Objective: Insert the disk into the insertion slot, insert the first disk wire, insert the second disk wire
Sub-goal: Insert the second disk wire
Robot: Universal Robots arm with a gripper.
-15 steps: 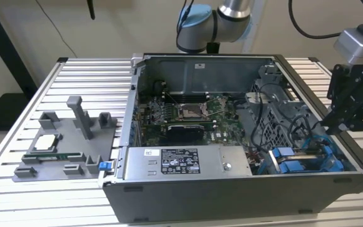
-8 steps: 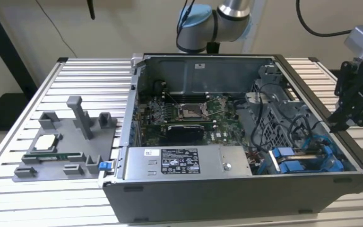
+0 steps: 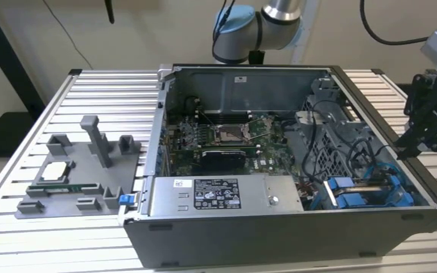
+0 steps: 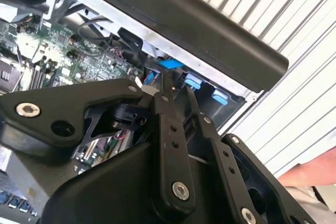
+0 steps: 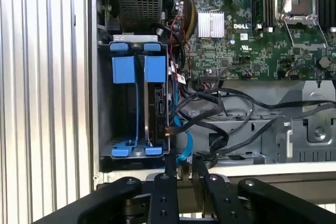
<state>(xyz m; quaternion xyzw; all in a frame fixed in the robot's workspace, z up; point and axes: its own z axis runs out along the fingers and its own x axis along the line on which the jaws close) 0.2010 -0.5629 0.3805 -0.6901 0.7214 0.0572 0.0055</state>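
While fingers (image 5: 169, 165) hover narrowly parted, empty | first wrist view: disk (image 5: 157, 107) in insertion slot (image 5: 134, 39)

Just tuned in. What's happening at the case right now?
The robot's gripper hangs over the open computer case, at its edge beside the insertion slot with blue fittings. Black wires lie loose next to that bay. Whether the gripper holds anything, I cannot tell.

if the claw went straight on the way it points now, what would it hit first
Most likely the blue wire and black cables bunched beside the insertion slot, just inside the case wall. Depth is unclear, so the claw might catch the wall first.
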